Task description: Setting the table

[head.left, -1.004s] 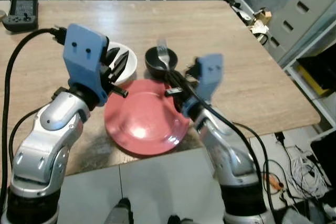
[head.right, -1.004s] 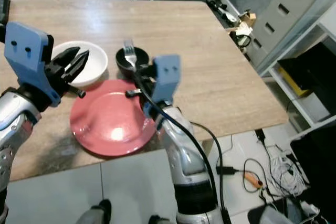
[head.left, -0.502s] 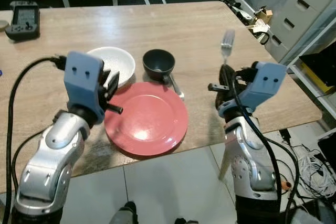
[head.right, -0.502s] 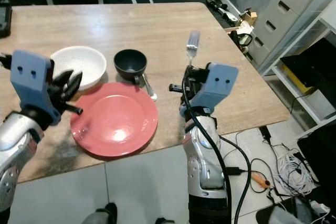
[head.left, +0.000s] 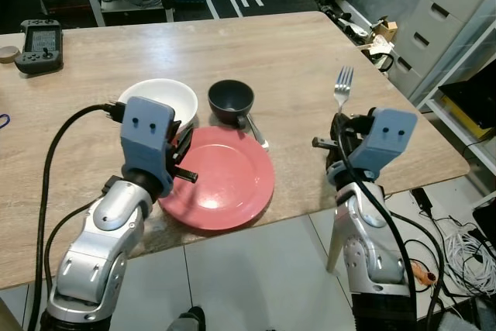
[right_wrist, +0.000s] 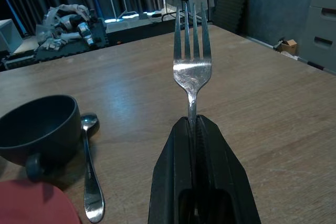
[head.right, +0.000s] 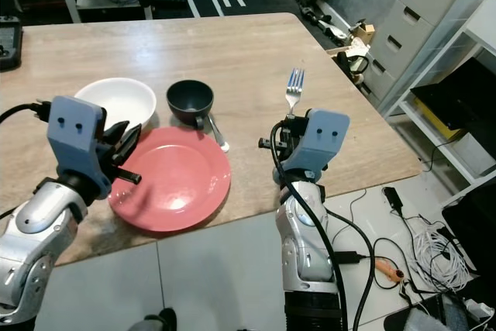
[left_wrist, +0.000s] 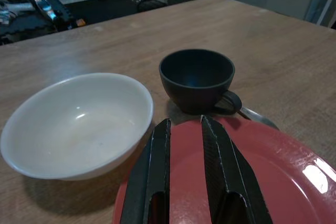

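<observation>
Wooden table (head.left: 287,44): right gripper (right_wrist: 191,129) clamped on fork (right_wrist: 191,72) handle, tines up past fingertips, likely carrying it to lay beside red plate (head.left: 225,184); left gripper (left_wrist: 186,137) empty, fingers slightly apart over plate rim, white bowl (left_wrist: 79,119) and black cup (left_wrist: 197,80) beyond, spoon (right_wrist: 90,182) beside cup.

The scene is viewed from the head by the two eye cameras, looking forward and down over the wooden surface (head.left: 294,52), and nearly the same field is shared by both: both arms, the red plate (head.left: 225,180), white bowl (head.right: 116,100) and dark cup (head.left: 231,101). The left wrist view is taken low and close along the left hand (left_wrist: 186,153), facing bowl, cup and plate. The right wrist view is taken along the right hand (right_wrist: 193,129), facing across the surface, with the cup and spoon (right_wrist: 90,182) shared.
</observation>
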`<state>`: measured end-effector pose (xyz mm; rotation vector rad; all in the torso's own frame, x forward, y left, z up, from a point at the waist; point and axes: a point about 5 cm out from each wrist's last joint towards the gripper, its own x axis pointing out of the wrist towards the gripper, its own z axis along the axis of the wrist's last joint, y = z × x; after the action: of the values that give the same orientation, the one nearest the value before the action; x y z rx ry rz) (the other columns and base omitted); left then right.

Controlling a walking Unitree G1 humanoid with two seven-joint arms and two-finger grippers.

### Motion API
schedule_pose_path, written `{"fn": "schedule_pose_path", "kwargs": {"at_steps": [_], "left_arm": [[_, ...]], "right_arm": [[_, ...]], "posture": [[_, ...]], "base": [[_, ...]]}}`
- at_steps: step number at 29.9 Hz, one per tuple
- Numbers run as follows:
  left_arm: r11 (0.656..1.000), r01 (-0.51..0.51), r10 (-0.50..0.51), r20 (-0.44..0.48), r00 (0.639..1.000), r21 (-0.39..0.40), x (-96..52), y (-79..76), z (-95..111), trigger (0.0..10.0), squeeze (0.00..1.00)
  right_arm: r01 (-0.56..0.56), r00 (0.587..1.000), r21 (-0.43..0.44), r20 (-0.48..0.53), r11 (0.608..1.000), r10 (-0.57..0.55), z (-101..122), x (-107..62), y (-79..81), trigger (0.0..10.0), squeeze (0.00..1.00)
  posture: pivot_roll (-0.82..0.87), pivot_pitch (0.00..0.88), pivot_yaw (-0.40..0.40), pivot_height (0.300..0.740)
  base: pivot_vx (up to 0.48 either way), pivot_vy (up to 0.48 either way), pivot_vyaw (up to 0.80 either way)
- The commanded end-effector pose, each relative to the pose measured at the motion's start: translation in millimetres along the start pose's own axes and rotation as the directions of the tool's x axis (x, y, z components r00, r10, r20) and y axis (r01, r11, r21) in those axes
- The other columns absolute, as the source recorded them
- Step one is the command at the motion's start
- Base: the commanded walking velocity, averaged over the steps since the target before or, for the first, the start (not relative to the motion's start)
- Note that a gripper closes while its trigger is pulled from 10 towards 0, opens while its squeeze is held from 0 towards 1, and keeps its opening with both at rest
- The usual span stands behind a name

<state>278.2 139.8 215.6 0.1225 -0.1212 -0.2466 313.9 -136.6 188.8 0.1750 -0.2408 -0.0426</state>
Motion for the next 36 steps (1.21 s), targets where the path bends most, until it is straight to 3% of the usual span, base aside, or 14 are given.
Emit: {"fn": "schedule_pose_path", "kwargs": {"at_steps": [1, 9, 36], "left_arm": [[1.000, -0.004, 0.004, -0.021, 1.000, 0.009, -1.0, -1.5, -6, 10.0, 0.00], [1.000, -0.004, 0.004, -0.003, 1.000, 0.013, 1.6, -4.6, -4, 10.0, 0.00], [1.000, 0.023, -0.023, 0.016, 1.000, 0.009, 10.0, -13.0, -5, 10.0, 0.00]], "right_arm": [[0.012, 1.000, -0.012, 0.002, 1.000, -0.012, -2, 0.0, -3.6, 10.0, 0.00], [0.022, 1.000, -0.012, -0.008, 1.000, -0.022, -6, 1.5, -6.8, 10.0, 0.00], [0.030, 0.999, -0.020, -0.032, 0.999, -0.031, -13, 2.7, -10.9, 10.0, 0.00]], "posture": [[0.08, 0.045, 0.016, 0.740], [0.08, 0.049, 0.018, 0.740], [0.07, 0.049, 0.017, 0.740]], "base": [[0.000, 0.000, 0.00], [0.000, 0.000, 0.00], [0.000, 0.000, -0.79]]}}
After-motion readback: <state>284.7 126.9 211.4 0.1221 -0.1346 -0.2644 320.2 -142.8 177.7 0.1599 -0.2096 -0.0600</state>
